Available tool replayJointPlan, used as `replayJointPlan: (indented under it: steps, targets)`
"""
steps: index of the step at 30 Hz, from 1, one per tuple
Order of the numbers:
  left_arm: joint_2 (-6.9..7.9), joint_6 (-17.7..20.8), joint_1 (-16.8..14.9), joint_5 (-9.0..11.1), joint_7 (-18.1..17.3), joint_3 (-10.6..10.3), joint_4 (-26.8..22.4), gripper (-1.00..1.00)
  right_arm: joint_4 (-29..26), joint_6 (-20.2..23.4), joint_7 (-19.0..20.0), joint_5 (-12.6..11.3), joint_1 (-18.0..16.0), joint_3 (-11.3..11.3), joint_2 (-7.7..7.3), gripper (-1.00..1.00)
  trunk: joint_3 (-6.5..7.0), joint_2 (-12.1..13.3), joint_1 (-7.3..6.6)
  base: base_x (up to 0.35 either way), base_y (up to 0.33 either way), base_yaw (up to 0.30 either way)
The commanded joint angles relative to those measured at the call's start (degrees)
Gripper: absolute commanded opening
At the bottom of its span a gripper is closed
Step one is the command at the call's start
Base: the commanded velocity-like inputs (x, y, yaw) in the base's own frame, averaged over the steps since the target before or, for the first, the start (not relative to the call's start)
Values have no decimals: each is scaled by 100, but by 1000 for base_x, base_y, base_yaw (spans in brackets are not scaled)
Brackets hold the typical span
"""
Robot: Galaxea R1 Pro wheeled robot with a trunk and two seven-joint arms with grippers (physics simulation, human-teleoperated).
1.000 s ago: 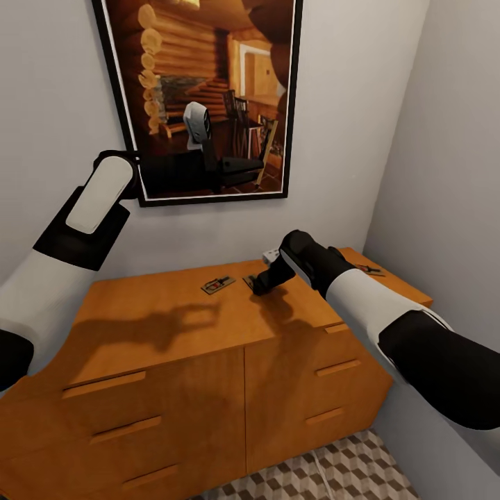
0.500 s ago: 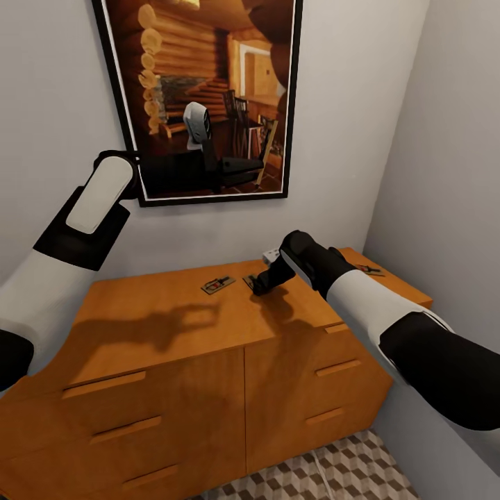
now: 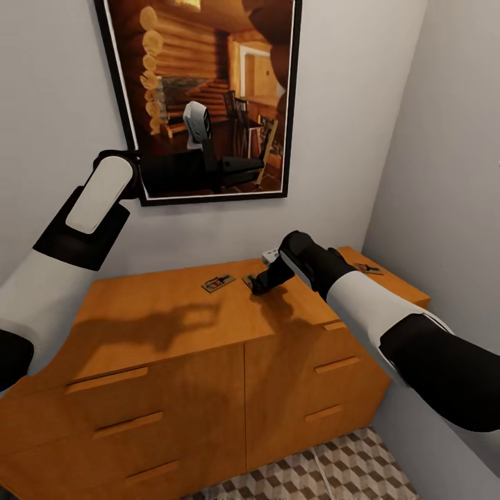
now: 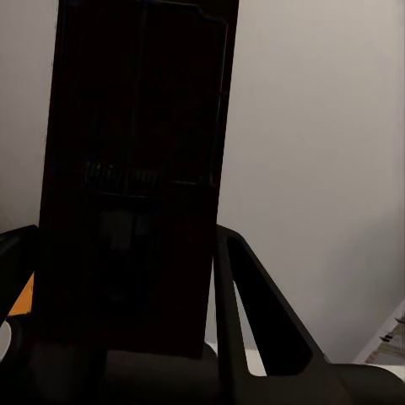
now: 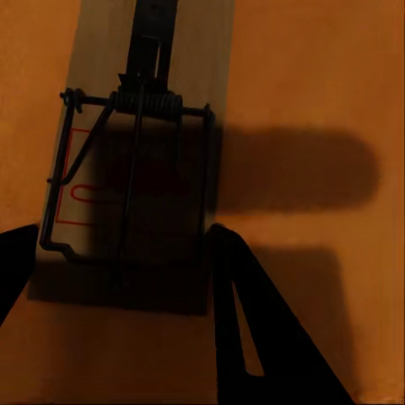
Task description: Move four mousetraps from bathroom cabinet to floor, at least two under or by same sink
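Observation:
The orange-brown cabinet (image 3: 160,326) stands against the wall, with mousetraps on its flat top. One mousetrap (image 3: 217,283) lies near the middle and another mousetrap (image 3: 366,267) at the far right end. My right gripper (image 3: 255,285) is down on the top, open, its fingers on either side of a third mousetrap (image 5: 135,169). My left gripper (image 3: 239,167) is raised in front of the wall picture, shut on a dark flat mousetrap (image 4: 135,177) that stands up between its fingers (image 4: 253,312).
A framed log-cabin picture (image 3: 208,90) hangs above the cabinet. A grey side wall (image 3: 458,173) closes in on the right. A small white object (image 3: 269,255) sits at the cabinet's back edge. Cube-pattern floor tiles (image 3: 333,472) show below the drawers.
The whole view has shifted very slightly. Both arms and the mousetraps hold their places.

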Motion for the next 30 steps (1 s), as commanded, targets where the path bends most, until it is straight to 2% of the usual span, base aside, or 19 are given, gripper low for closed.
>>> replayJointPlan:
  steps: [1,8,30]
  targets:
    - [5,-5,-8,-48,-58,-10,3,-100,336,34,-27,-91,-3,60,-4,-100,-8,-3,-2,-165,0,0]
    - [14,-5,-8,-39,-50,-2,38,-100,336,36,-27,-92,-4,59,-4,-100,-8,-3,-2,-76,0,0]
    - [5,-84,-8,-4,-41,-2,34,-100,276,32,-27,-89,-3,58,-5,-100,387,880,-485,-1,0,0]
